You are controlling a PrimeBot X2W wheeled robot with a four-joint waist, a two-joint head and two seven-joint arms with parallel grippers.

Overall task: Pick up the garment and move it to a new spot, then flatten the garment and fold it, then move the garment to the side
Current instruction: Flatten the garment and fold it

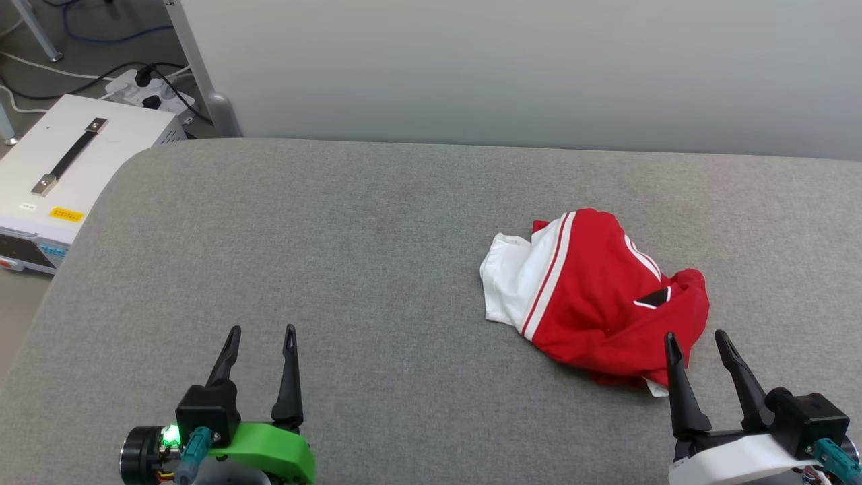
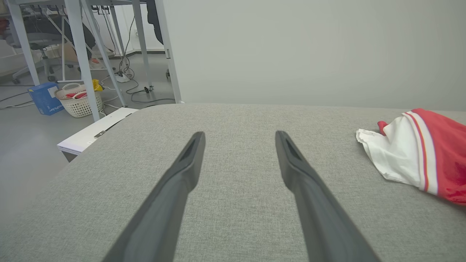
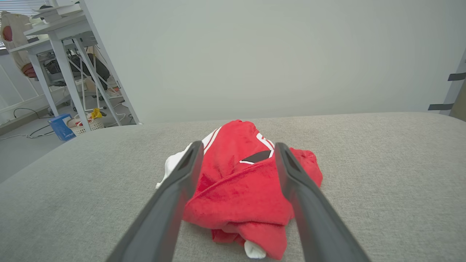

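Two grippers rise from the bottom of the head view, both with fingers spread wide and holding nothing. The right gripper [image 1: 695,335], at the lower right of the frame, points its tips at the near edge of the garment [image 1: 599,289]. Its left tip overlaps the red hem in the picture, but it is held above the cloth and does not touch it. In the right wrist view the garment shows in the gap between the two fingers, low and centre. The left gripper [image 1: 262,330], at the lower left, stands over bare surface, well apart from the garment, which lies at the right edge of the left wrist view.

The garment is a crumpled heap right of centre in the head view. It is red on top, with a white sleeve with red-white trim spilling toward the left. A bit of black, white-edged print shows on an upper fold, and a white scrap pokes out at the near edge.

It lies on a grey cloth-covered pad [image 1: 337,236] with a rounded corner at the upper left. Beyond the pad stands a plain pale wall [image 1: 505,67].

At the upper left of the head view a white case [image 1: 101,155] with a black strap handle sits beside the pad, with a power strip [image 1: 148,91] and cables behind it. Farther off, at the upper left of the left wrist view, are white table legs [image 2: 83,54], a basket [image 2: 78,103] and a blue box [image 2: 43,98] on the grey floor.
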